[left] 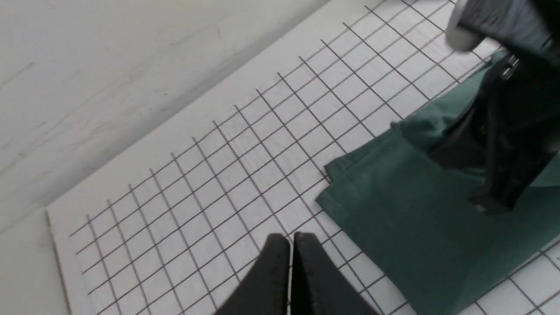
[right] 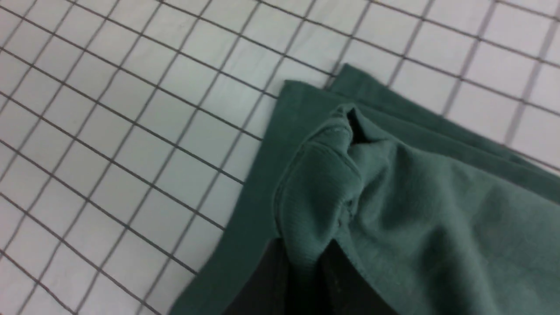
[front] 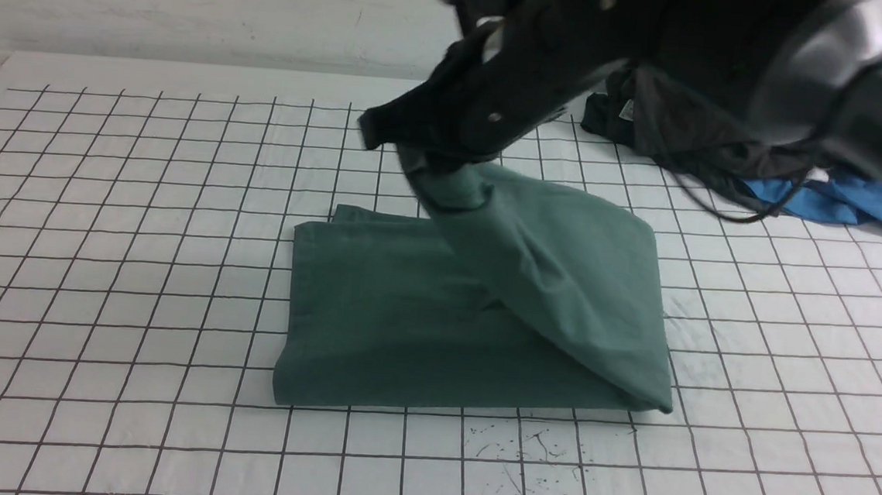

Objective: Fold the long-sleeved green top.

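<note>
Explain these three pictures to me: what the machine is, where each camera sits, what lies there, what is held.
It is a robot with two arms, each ending in a gripper. One picture looks forward from between the arms; the others come from wrist cameras. On the gridded table lies a half-folded green top. The right gripper pinches a ribbed edge of it, held up. The left gripper is shut, empty. Behind: dark clothes and a blue garment.

The top (front: 404, 330) lies at centre frame on the bench (front: 99, 255), its right side raised toward upper centre, pinched in the right gripper (front: 427, 165). Behind it, upper right, sits a heap of clothes (front: 689, 141), with another garment (front: 840, 202) touching it.
</note>
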### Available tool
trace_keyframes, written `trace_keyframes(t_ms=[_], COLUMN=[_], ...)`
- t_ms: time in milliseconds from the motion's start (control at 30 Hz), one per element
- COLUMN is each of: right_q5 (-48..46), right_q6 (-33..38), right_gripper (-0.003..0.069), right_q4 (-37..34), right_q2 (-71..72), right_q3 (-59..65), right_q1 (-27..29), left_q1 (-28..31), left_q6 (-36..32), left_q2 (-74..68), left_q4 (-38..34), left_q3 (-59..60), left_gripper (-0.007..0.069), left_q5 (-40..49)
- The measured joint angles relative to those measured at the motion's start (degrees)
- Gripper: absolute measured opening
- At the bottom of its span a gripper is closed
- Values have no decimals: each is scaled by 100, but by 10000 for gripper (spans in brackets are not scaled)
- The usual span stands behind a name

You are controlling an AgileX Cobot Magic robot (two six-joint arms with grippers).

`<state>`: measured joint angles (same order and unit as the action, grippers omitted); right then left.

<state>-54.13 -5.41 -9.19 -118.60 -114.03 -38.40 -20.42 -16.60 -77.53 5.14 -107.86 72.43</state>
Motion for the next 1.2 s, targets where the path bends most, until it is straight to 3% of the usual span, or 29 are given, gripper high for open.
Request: trace_keyframes(t_ms=[267,367,400,500,600,667,800,1033,1200], right_q5=[146,109,102,-180,-758,-1119,-1670,-1721,-1726], right_q6=[44,217,225,407,541,607,608,680,769], right_gripper=[71,194,203,356,428,433,338,48,-11], right_q4=[-780,-1145,-1155,-1102,-690,-272,387,0,-212], right_q2=[-1150,-1306,-1306,-1281,-1256,-1229,-1306,-2084,-2426], right_q3=[-770,-1015,-1027,-1435,-1810,-1961,-2013,-2032,-2032], right_q1=[-83,-83,-90,-83,-59,-37,-23,-323,-639], left_q1=[0,0,0,0,0,0,0,0,0], left_q6=[152,165,165,169,176,176,176,199,265], left_q2=[445,529,529,529,534,534,534,534,558], left_q4=[527,688,691,703,707,707,709,691,691], left_q3=[369,529,529,541,541,541,541,541,541], left_gripper=[-7,-7,-7,-7,-7,-7,-7,-7,-7], left_q5=[87,99,99,99,99,99,99,99,99])
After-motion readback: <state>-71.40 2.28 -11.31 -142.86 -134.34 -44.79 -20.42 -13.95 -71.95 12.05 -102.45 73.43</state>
